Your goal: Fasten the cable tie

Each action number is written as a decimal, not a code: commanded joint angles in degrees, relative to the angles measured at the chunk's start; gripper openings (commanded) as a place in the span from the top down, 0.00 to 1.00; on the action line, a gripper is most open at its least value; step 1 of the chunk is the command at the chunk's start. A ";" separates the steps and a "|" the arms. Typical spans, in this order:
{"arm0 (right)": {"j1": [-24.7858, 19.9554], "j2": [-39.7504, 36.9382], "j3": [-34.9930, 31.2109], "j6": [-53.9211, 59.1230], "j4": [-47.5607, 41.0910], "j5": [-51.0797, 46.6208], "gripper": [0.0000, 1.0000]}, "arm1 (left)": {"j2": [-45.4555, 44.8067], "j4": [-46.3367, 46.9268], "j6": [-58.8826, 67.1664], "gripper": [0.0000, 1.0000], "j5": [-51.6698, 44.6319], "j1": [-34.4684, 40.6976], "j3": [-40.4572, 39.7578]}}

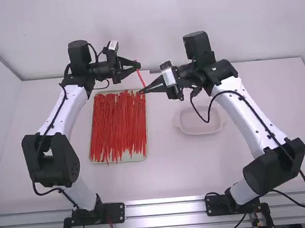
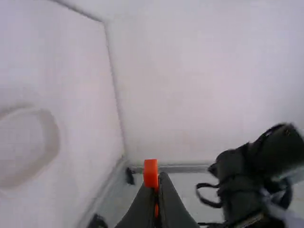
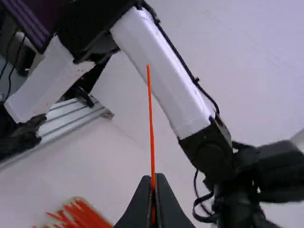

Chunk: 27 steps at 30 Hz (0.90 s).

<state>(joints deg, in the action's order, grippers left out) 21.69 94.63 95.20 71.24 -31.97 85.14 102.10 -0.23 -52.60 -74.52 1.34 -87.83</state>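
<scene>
Holding the cable tie point(image 1: 139, 79) in the air above the tray point(image 1: 119, 160) of spare ties point(image 1: 119, 125), left gripper point(image 1: 134, 66) clenched on one end and right gripper point(image 1: 143, 91) clenched on the strap, risks the thin strap buckling or slipping out if the ends meet off-axis.

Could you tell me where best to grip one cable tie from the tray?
Probably a tip at the near edge of the pile, from straight above, jaws across the strap: the ties lie flat on the tray and splay apart there, but overlap mid-pile.
</scene>
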 commanded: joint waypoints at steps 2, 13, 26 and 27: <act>0.52 0.31 1.49 -6.27 0.09 0.09 1.00 | 0.37 0.00 17.38 0.99 -0.59 -0.15 -1.51; 1.95 0.31 1.49 -19.96 4.70 0.63 1.00 | 0.37 -1.09 38.47 0.98 -1.31 -0.15 -1.51; 1.20 1.07 1.49 -54.29 21.11 -2.01 1.00 | 0.37 -7.85 62.79 0.98 0.46 -0.17 -1.51; 1.05 1.07 1.49 -59.78 24.94 -4.31 1.00 | 0.37 -8.41 62.71 0.98 0.48 -0.15 -1.51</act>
<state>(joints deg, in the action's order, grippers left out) 23.18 96.12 95.18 27.75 -12.38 81.97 102.10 -7.64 4.38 -76.31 1.34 -87.83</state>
